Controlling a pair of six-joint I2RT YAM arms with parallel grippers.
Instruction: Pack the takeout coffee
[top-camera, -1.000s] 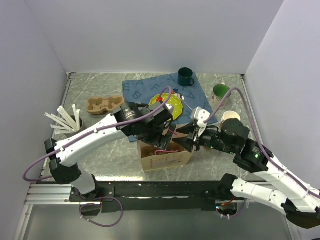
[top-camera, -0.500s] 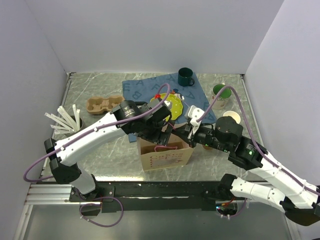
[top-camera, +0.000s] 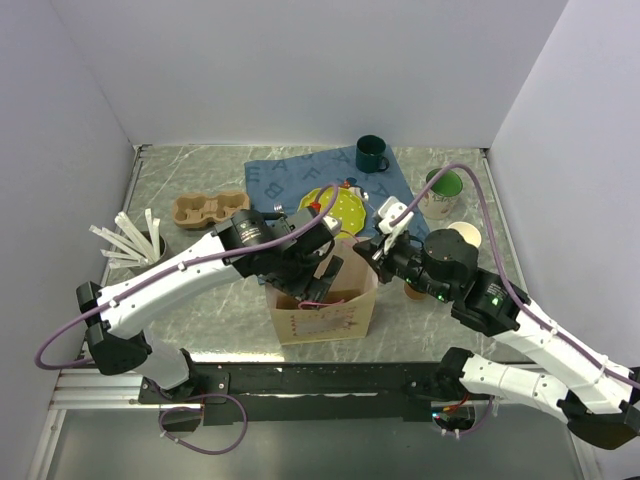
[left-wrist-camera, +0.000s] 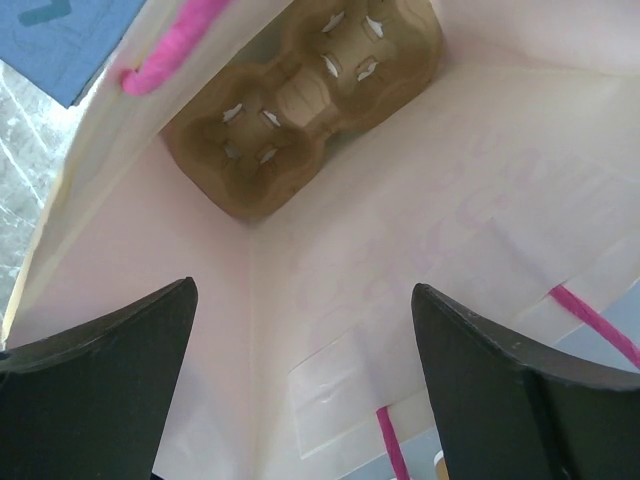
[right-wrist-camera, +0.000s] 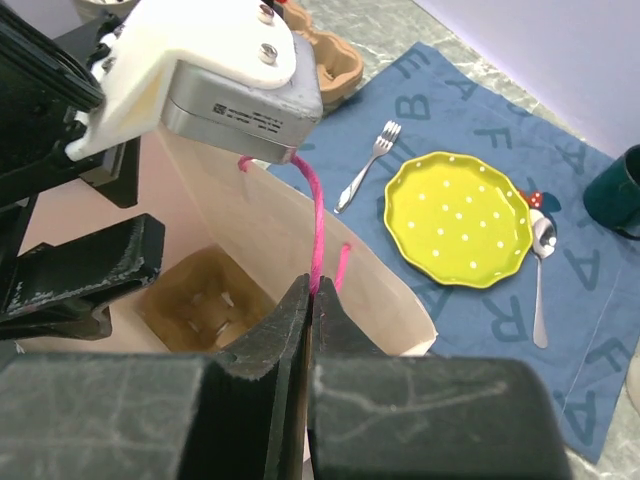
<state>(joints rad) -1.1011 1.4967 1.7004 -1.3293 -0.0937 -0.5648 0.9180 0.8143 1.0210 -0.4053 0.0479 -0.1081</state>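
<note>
Coffee (top-camera: 413, 291) (just a brown sliver, probably) is peeking from under the right arm (top-camera: 475, 292), 3 o'clock of the bag (top-camera: 322, 318). Right gripper (right-wrist-camera: 308, 292) is pinching the handle (right-wrist-camera: 316, 215); left gripper (left-wrist-camera: 302, 300) is gaping inside the bag. Probably light, crushable: best held mid-wall.

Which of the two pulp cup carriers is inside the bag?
The carrier on the bag floor, below the left gripper; the other carrier sits outside on the table.

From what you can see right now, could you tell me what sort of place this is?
Probably a lab bench staged as a café counter: plain white walls, a paper bag holding a cup carrier, a green mug.
</note>
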